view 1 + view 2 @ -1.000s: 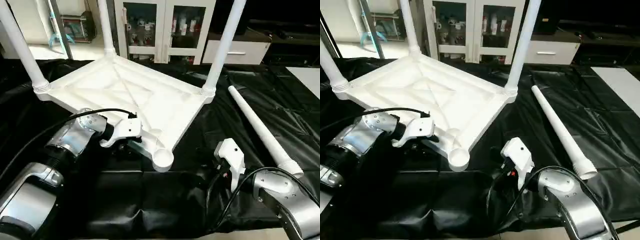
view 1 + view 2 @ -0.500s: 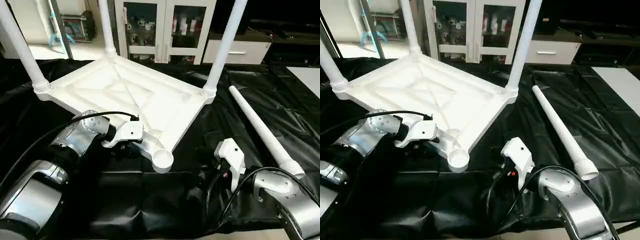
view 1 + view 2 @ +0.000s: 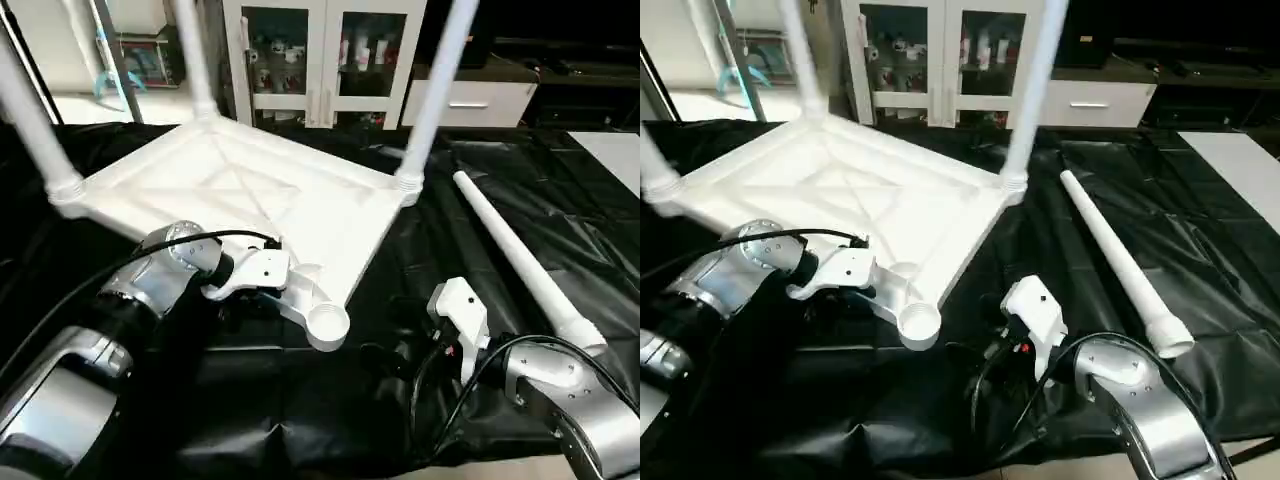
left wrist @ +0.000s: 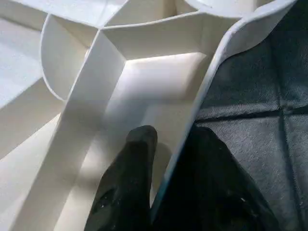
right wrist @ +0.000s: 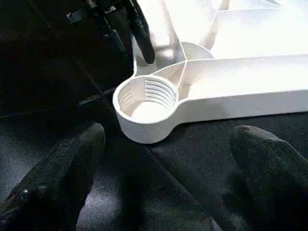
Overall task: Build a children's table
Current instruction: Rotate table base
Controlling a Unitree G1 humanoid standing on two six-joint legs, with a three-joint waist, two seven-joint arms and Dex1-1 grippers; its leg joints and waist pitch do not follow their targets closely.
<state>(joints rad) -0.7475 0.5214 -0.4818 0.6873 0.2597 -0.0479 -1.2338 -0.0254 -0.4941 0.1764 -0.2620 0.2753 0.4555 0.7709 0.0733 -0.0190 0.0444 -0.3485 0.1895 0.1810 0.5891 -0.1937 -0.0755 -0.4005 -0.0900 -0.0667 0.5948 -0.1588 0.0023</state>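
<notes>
Tabletop (image 3: 250,195) inverted on the black cloth (image 3: 560,215), 3 legs fitted, 1 socket empty.

The tabletop is clamped by the left gripper (image 4: 163,192) at the rim beside the empty threaded corner socket (image 5: 147,103): 1 finger (image 4: 130,178) is set inside the ribbed underside, the other outside the edge wall, both closed tight on the plastic. The right gripper (image 5: 163,163) is held spread wide with nothing between its fingers, near that socket and aimed at it, over the cloth. 3 legs (image 3: 430,90) are seen upright in the far and side corners. The 4th leg (image 3: 515,260) is laid loose on the cloth to the right of the tabletop, well apart from the right gripper. A white glass-door cabinet (image 3: 320,55) holding small items and a low white drawer unit (image 3: 470,100) are placed behind the cloth.
</notes>
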